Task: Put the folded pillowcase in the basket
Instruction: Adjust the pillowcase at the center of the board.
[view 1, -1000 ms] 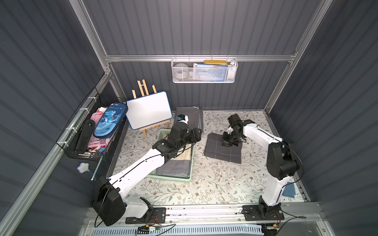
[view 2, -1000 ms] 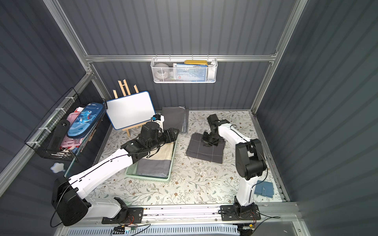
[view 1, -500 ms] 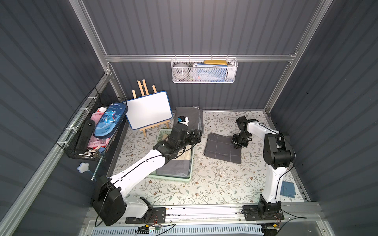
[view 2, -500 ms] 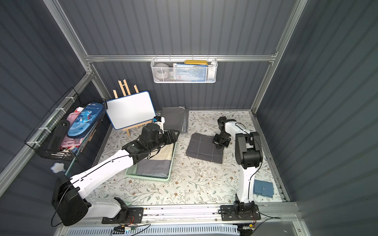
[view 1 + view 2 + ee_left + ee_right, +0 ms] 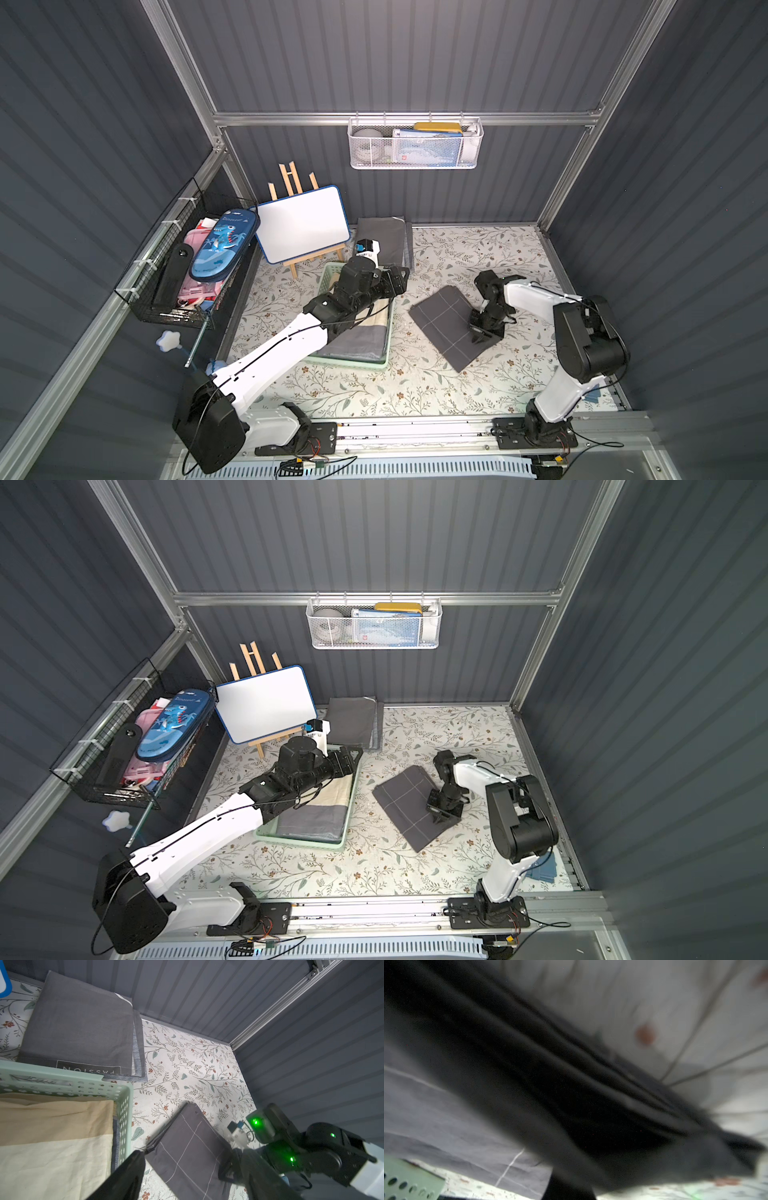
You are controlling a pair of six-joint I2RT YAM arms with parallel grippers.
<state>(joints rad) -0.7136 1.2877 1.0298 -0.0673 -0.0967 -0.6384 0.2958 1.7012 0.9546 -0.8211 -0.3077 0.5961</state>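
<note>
The folded pillowcase (image 5: 444,328), dark grey with thin white grid lines, lies cornerwise on the floral table to the right of the basket (image 5: 388,332). My right gripper (image 5: 478,334) is shut on its right-hand corner, where the cloth (image 5: 446,1115) bunches up close to the camera. The pale mint basket (image 5: 62,1082) holds a folded beige and grey cloth. My left gripper (image 5: 398,276) hovers over the basket's far right corner, open, with nothing between its fingers (image 5: 128,1174). It faces the pillowcase (image 5: 187,1155).
A stack of grey folded cloth (image 5: 384,241) lies at the back wall behind the basket. A whiteboard on an easel (image 5: 303,224) stands at the back left. A black wire basket (image 5: 187,270) hangs on the left wall, a white mesh basket (image 5: 415,145) on the back wall.
The right arm swung round toward the front right with its gripper on the pillowcase, which turned from square-on to cornerwise. The left gripper drew back slightly from the pillowcase.
</note>
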